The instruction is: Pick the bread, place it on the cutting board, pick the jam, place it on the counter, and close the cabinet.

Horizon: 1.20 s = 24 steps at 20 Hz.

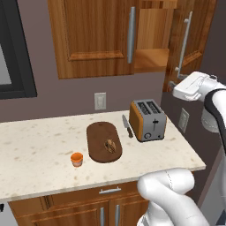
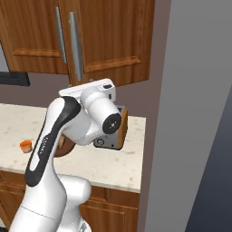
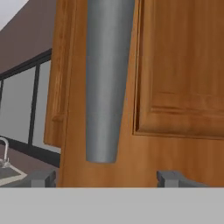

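Observation:
The bread (image 1: 110, 145) lies on the dark oval cutting board (image 1: 99, 139), at its near right part. The orange jam (image 1: 77, 159) (image 2: 25, 145) stands on the speckled counter (image 1: 35, 150), left of the board. The cabinet (image 1: 92, 35) has its left door shut and its right door (image 1: 194, 35) swung out. My gripper (image 1: 173, 84) (image 3: 107, 178) is up at the lower end of that open door. The door's silver handle (image 3: 105, 87) ends just above my fingertips (image 3: 41, 177), which stand wider than the bar and do not touch it.
A toaster (image 1: 148, 119) stands right of the board, with a knife (image 1: 127, 126) between them. A wall outlet (image 1: 100, 100) is behind the board. A grey wall (image 2: 190, 113) closes the counter's right end. Drawers (image 1: 110, 190) run below the counter.

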Tool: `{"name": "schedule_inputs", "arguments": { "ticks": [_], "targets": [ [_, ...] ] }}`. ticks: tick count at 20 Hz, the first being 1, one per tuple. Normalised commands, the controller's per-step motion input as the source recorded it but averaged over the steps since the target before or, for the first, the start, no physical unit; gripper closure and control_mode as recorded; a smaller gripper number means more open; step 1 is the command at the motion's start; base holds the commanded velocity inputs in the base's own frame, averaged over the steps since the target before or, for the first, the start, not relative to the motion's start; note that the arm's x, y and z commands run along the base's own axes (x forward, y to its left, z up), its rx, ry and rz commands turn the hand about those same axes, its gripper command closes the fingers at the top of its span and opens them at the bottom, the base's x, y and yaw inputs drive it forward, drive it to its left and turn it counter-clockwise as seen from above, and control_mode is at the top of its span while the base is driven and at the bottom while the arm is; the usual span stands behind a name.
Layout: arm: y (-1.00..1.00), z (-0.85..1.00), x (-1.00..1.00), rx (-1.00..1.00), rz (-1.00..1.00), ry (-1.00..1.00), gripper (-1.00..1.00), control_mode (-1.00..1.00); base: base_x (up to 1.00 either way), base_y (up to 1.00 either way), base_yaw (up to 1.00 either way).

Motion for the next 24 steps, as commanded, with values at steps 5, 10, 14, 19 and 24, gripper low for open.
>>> {"name": "schedule_inputs", "arguments": {
  "ticks": [5, 10, 14, 19, 24],
  "targets": [
    [0.18, 0.0, 0.36, 0.0, 0.0, 0.0, -1.0, -1.0, 0.0, 0.0, 0.0],
    [0.03, 0.0, 0.32, 0.0, 0.0, 0.0, -1.0, -1.0, 0.0, 0.0, 0.0],
    [0.06, 0.0, 0.31, 0.0, -0.01, 0.0, -1.0, -1.0, 0.0, 0.0, 0.0],
    [0.17, 0.0, 0.27, 0.0, -0.05, 0.0, -1.0, -1.0, 0.0, 0.0, 0.0],
    [0.21, 0.0, 0.24, 0.0, -0.08, 0.0, -1.0, -1.0, 0.0, 0.0, 0.0]
  ]
}}
